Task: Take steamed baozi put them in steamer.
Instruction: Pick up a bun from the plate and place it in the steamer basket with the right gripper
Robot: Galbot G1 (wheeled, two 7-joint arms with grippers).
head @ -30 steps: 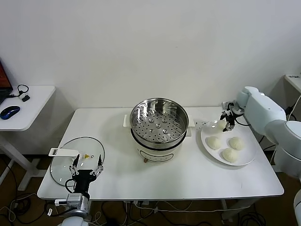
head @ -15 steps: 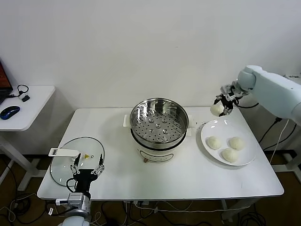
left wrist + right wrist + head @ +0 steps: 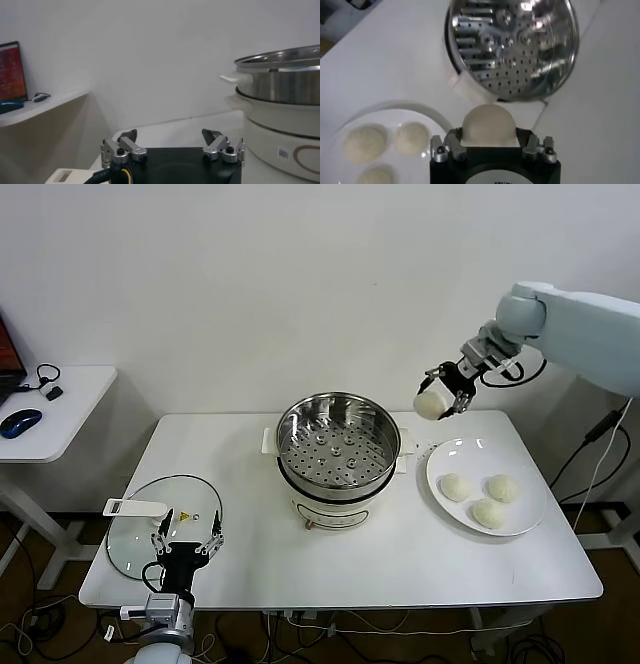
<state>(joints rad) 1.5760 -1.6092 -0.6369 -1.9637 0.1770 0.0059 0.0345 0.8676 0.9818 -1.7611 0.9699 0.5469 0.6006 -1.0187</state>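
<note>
A side desk [image 3: 60, 409] at the far left carries a blue computer mouse [image 3: 21, 422]. On the white table [image 3: 340, 569], a round glass lid [image 3: 165, 524] with a white handle lies flat near the left front corner. The left gripper [image 3: 183, 540] hangs low at the table's front edge, just over the lid's near rim, its fingers [image 3: 122, 146] spread apart and holding nothing. At centre stands the steamer [image 3: 338, 446], a shiny steel basket with a perforated floor on a white pot base, nothing inside it. To its right, above the table and between the steamer and the plate, the right gripper [image 3: 437, 399] is raised in the air, its fingers pinching 1 steamed baozi [image 3: 431, 405]; the wrist view shows the bun [image 3: 489, 125] seated between the 2 fingertips with the basket beyond it. Farther right, a flat white plate [image 3: 450, 456] holds the 3 remaining baozi [image 3: 482, 496], grouped close together near the middle of the plate.
</note>
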